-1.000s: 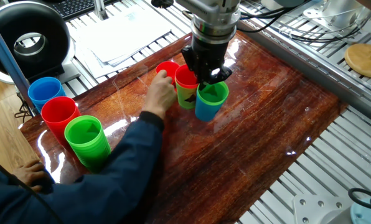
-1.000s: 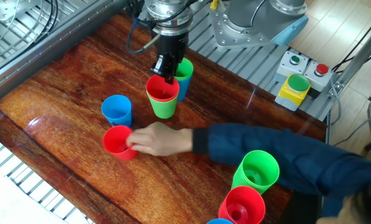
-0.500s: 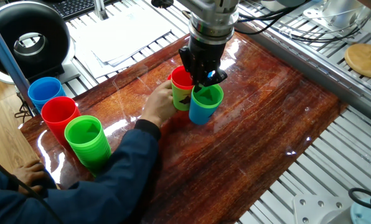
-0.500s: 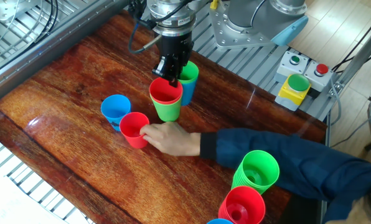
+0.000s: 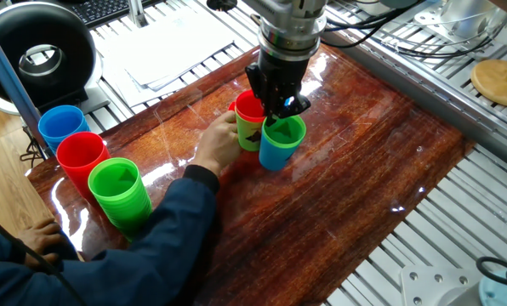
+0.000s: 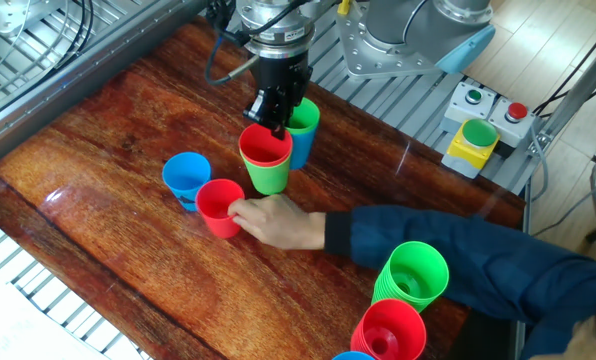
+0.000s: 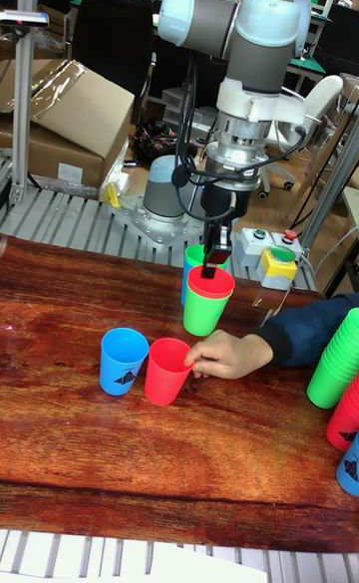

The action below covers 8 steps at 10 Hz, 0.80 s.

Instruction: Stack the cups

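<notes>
While the wooden table [image 6: 98, 140] is filling most of the other fixed view, the UR5 arm [image 7: 244, 35] is reaching down from the top centre, presumably to work on the cluster of cups beneath it. Its gripper [image 6: 276, 112] is hanging right at the rims of two pairs just above centre; the black fingers look pressed close together, but whether they are pinching a rim I cannot tell.

A person's sleeve is stretching in from the lower right, and the hand [image 6: 276, 220] is resting against a single red cup [image 6: 216, 208] left of centre, seemingly pushing it toward the others so the robot can reach it. A single blue cup [image 6: 186, 178] is standing just beside it, further left.

Under the gripper, a red cup is sitting nested in a green cup [image 6: 268, 170], and behind it a green cup is sitting in a blue one [image 5: 276, 151], touching or nearly so. Judging by this, two pairs are already made and two cups are waiting.

Three tall piles [image 5: 117, 191] are standing at the left of one fixed view, close together.
</notes>
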Available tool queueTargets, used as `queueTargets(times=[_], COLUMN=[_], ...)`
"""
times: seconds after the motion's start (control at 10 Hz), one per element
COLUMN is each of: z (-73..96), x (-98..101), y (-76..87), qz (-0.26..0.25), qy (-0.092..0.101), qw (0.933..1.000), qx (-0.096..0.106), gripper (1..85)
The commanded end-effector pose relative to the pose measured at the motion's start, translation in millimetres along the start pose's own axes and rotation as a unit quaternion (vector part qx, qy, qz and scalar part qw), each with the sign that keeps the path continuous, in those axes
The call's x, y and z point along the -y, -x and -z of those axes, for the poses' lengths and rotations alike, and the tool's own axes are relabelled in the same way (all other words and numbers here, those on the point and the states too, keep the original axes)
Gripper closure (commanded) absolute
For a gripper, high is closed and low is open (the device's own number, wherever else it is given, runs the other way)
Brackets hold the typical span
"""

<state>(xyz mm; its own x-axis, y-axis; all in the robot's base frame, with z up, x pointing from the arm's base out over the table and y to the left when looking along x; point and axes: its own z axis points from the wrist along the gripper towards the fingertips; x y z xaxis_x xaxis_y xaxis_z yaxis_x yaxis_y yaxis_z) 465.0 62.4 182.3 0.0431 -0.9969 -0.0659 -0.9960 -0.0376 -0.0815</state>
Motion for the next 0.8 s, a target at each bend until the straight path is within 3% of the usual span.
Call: queueTargets(times=[0.0,0.2,0.5,0.7], z=[1.5,1.6,1.9,1.7], x=[9.1,11.3,16.4,12.9], y=[-4.6,0.5,-2.1,-0.3], qz=[-0.007,-0.005,-0.013,-0.019], qy=[-0.017,-0.022,-0.031,-0.025], qw=[0.9998,0.9998,0.9994,0.9995], qx=[-0.008,0.002,-0.003,0.001], gripper=[84.3,84.3,84.3,84.3])
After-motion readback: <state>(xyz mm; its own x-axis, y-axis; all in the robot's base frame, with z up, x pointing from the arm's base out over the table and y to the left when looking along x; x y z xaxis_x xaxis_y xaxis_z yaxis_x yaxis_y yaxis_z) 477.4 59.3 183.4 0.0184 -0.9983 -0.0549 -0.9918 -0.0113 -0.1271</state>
